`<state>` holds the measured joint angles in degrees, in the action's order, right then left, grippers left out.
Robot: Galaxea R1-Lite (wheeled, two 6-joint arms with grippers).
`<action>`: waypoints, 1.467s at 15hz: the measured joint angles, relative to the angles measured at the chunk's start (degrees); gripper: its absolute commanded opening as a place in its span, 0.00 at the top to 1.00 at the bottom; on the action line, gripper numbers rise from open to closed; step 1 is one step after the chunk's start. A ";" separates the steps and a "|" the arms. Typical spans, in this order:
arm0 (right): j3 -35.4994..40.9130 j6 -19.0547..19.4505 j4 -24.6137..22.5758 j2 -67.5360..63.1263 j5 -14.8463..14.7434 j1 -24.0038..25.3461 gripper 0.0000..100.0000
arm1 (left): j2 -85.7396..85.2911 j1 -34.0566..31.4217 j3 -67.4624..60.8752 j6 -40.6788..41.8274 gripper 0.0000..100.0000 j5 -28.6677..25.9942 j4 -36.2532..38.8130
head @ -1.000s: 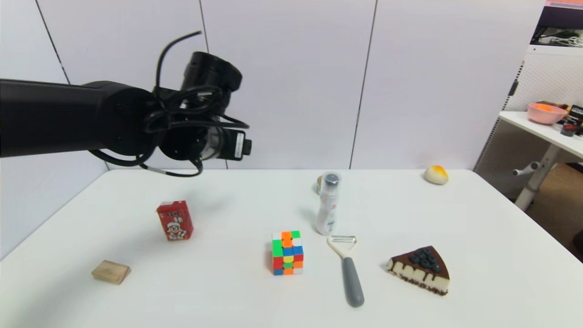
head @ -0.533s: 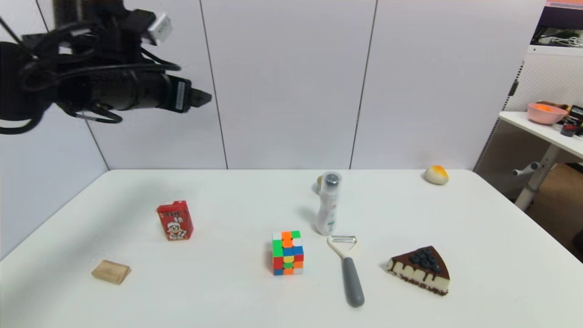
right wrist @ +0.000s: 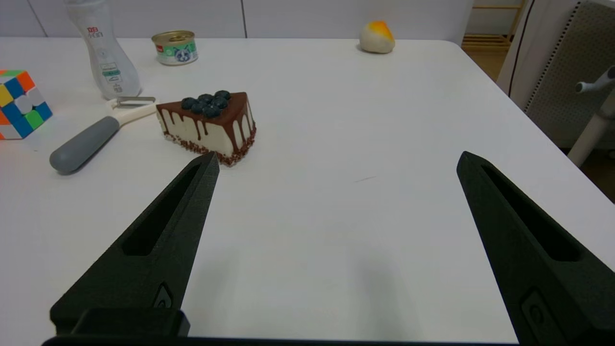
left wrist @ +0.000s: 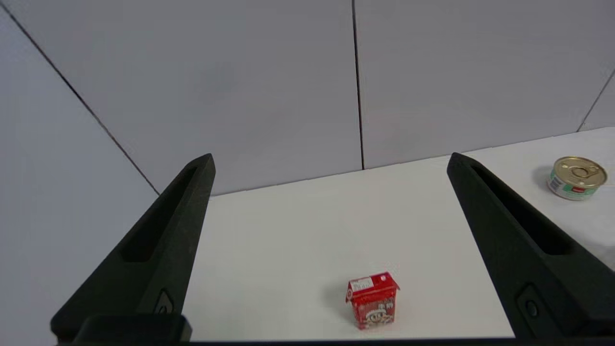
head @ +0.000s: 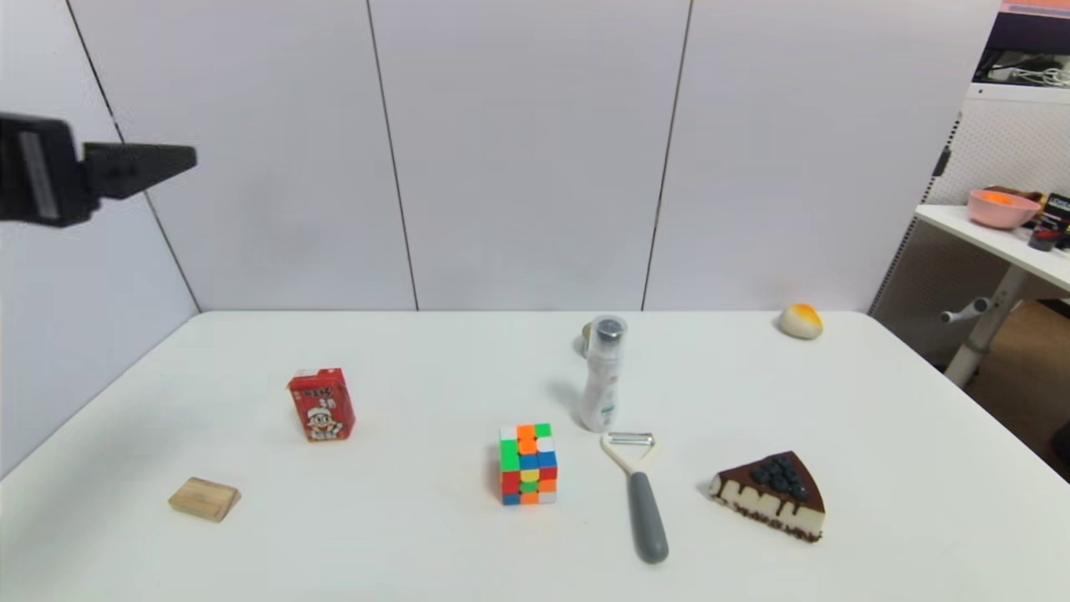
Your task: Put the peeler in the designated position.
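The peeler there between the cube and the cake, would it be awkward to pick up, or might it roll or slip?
The peeler lies flat, so fingers must likely close low across it. Its dark grey rounded handle looks smooth, so it might slip or turn in a grip. The forked cream head probably stops it rolling far. It looks stiff and light. Its blade end lies close to the white bottle, which could tip if knocked.

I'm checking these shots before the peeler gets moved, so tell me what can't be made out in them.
- Small tin, head view: mostly hidden behind the white bottle.
- Right tool: out of the head view, so its place over the table is unclear.
- Left tool, head view: cut off by the left edge.
- Peeler blade, right wrist view: partly hidden by the cake slice.
- Designated position: unmarked in any view.
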<state>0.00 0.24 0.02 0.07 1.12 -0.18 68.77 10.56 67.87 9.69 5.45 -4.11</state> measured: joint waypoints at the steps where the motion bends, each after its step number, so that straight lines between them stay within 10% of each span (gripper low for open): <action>1: 0.00 -0.02 0.00 0.00 -0.02 0.00 0.00 | -4.83 -0.28 -4.28 -0.96 0.00 -0.05 0.01; 11: 0.00 -0.02 -0.02 0.00 -0.02 0.00 0.00 | -41.79 -11.65 -34.88 -3.17 0.00 -9.52 0.10; 22: 0.00 -0.02 -0.02 0.00 0.00 0.00 0.00 | -64.78 -9.96 -63.77 -5.84 0.00 -8.91 2.02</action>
<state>0.00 0.22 0.00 0.07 1.12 -0.18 3.99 0.60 4.10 3.85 -3.46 -2.08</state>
